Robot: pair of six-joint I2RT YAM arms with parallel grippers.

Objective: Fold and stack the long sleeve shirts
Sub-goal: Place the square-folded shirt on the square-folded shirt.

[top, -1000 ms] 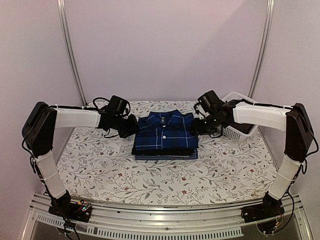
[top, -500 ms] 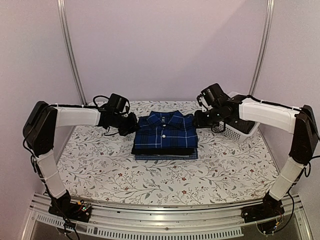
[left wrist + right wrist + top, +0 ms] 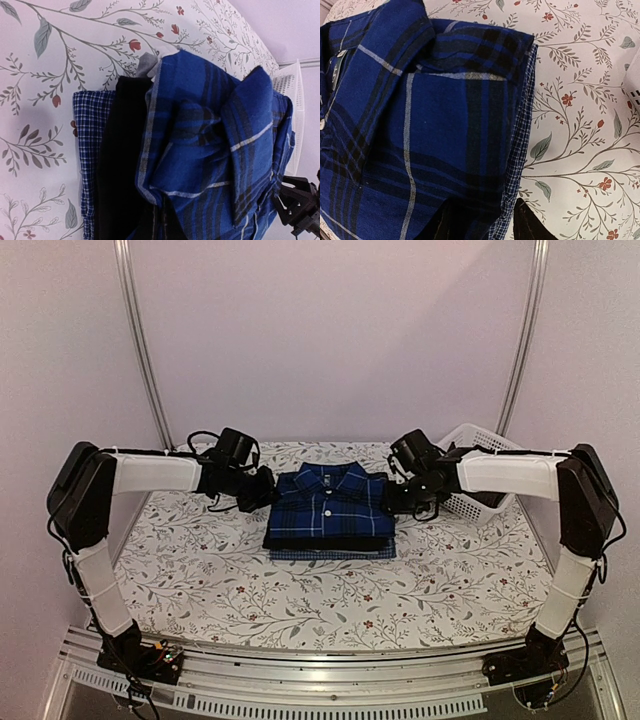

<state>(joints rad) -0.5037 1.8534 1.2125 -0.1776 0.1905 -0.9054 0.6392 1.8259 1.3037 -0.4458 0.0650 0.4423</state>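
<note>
Three folded long sleeve shirts lie stacked mid-table: dark blue plaid [image 3: 330, 502] on top, plain black [image 3: 325, 541] under it, fine blue check [image 3: 330, 553] lowest. My left gripper [image 3: 266, 495] sits at the stack's left far corner. In the left wrist view it [image 3: 159, 200] is shut, pinching a fold of the plaid shirt [image 3: 210, 130] above the black [image 3: 120, 165] and check [image 3: 87, 150] layers. My right gripper [image 3: 393, 498] is at the stack's right edge. Its jaws [image 3: 482, 212] stand apart, one finger over the plaid [image 3: 420, 125], the other beside the check edge [image 3: 520, 150].
A white plastic lattice basket [image 3: 480, 475] stands at the back right, just behind my right forearm, and shows in the left wrist view [image 3: 295, 100]. A floral tablecloth [image 3: 330, 600] covers the table. Metal posts [image 3: 140, 350] rise at the back corners.
My right arm lifted a little, then came back down to the stack's right edge, with its jaws narrowing. The left gripper and the shirts have stayed put.
</note>
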